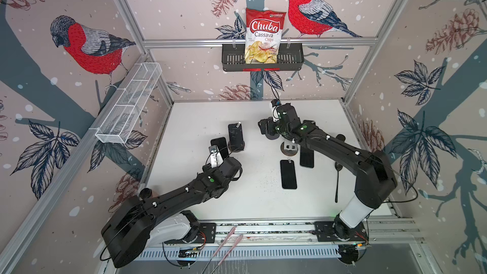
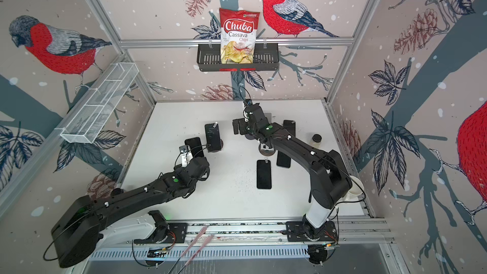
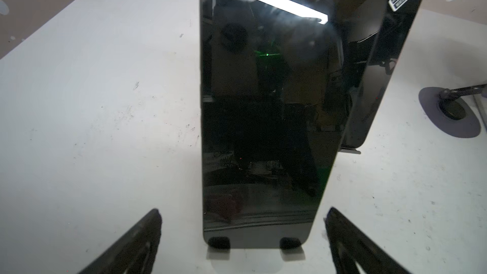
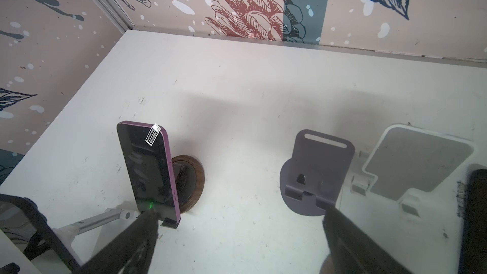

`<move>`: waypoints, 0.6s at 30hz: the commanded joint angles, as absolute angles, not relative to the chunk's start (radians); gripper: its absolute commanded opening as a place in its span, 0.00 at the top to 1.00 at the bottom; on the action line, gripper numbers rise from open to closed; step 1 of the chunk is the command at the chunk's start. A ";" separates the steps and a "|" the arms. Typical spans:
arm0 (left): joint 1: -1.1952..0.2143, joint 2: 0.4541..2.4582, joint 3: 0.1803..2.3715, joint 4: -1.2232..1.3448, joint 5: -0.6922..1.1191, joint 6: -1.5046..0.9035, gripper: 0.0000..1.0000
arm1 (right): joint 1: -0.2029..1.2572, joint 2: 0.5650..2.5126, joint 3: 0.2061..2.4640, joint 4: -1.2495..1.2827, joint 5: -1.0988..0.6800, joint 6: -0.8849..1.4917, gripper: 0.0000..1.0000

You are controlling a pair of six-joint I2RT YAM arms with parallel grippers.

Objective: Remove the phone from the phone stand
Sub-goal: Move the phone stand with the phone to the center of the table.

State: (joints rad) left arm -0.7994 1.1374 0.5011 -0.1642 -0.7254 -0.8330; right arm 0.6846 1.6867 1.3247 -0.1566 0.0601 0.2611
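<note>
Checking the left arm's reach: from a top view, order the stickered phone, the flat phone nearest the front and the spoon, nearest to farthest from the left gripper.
From the left gripper, in a top view:
1. Stickered phone, upright just ahead.
2. Flat phone, mid-table, toward the right arm.
3. Spoon, far over beside the right arm.

Robot test lab: aluminium-framed cell point(image 1: 258, 41) with bird wallpaper point(image 1: 89, 48).

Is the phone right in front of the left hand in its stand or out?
In its stand. The phone stands upright, bottom edge resting in the stand's two lips; the open left hand flanks it without touching.
</note>
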 commanded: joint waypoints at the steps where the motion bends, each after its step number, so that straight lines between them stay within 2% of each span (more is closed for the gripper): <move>1: -0.796 1.139 0.481 -0.043 -0.715 -0.764 0.04 | 0.693 1.677 1.324 -0.132 0.060 0.256 0.01; 18: -0.795 1.202 0.396 0.159 -0.764 -0.733 0.04 | 0.719 1.649 1.311 -0.137 0.075 0.241 0.01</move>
State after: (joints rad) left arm -0.7975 1.1923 0.3988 0.0956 -0.7410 -0.7513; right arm 0.7170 1.6585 1.3121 -0.1551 0.0662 0.2569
